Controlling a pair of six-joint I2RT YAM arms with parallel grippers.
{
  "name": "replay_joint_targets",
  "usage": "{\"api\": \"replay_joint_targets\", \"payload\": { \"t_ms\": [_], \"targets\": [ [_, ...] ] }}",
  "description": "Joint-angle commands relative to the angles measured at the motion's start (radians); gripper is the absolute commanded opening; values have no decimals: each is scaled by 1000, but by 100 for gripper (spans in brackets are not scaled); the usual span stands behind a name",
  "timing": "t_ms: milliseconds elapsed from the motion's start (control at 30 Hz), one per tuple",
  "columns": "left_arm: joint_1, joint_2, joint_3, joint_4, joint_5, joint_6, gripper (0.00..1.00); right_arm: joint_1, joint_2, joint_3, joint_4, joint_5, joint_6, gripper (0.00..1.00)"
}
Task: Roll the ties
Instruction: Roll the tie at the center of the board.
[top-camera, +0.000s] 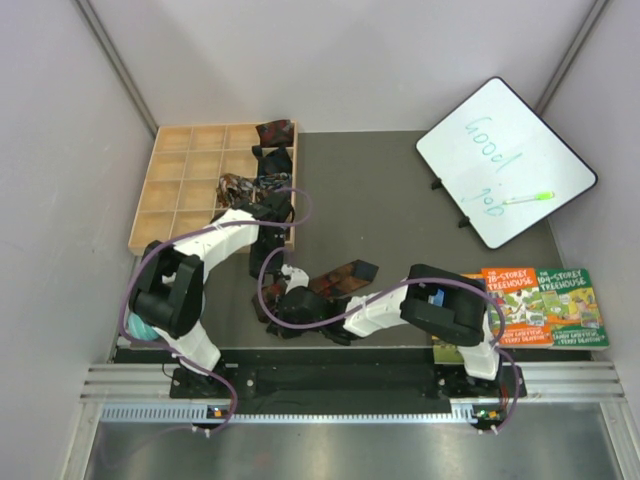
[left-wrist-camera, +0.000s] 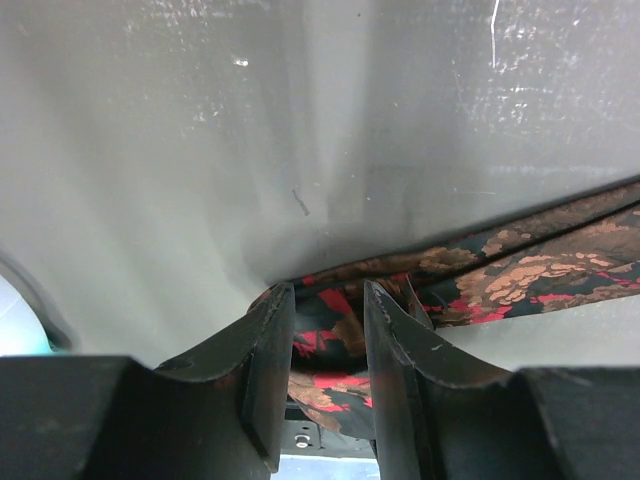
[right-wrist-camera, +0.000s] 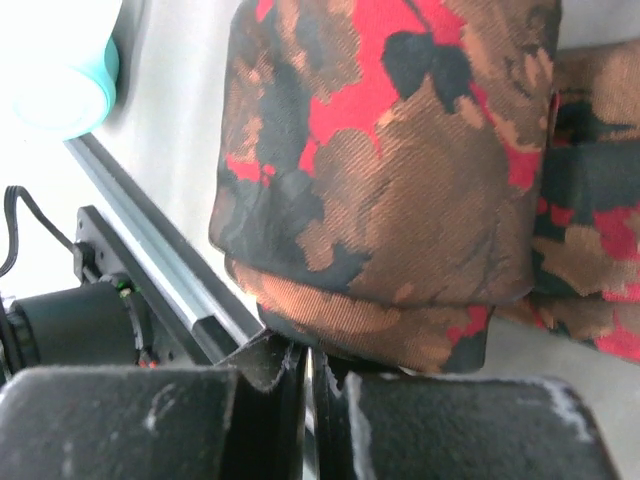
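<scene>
Tie-rolling: dark rust-print tie strip below narrowly parted left gripper; pinching rolled end's lower edge in almost-closed right gripper.

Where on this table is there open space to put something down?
The widest bare stretch is the dark tabletop between the wooden tray and the whiteboard. Its left compartments are empty too. Crowded near the front: left arm and right arm meet at the long tie, books at right.
</scene>
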Motion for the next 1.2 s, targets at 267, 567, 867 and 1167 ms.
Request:
{"api": "replay_joint_targets", "payload": {
  "t_ms": [267,567,867,1167],
  "targets": [
    [-18,-2,-41,-17,124,8,38,-4,112,117,126,-23,-64,0],
    [-24,9,-7,-37,42,-12,38,22,8,89,53,16,-98,0],
    [-23,61,47,-63,-17,-19,39,81,-160,76,-107,-30,-182,0],
    [-14,61,186,-121,-56,-45,56,79,-412,59,-387,89,-271,0]
  ]
}}
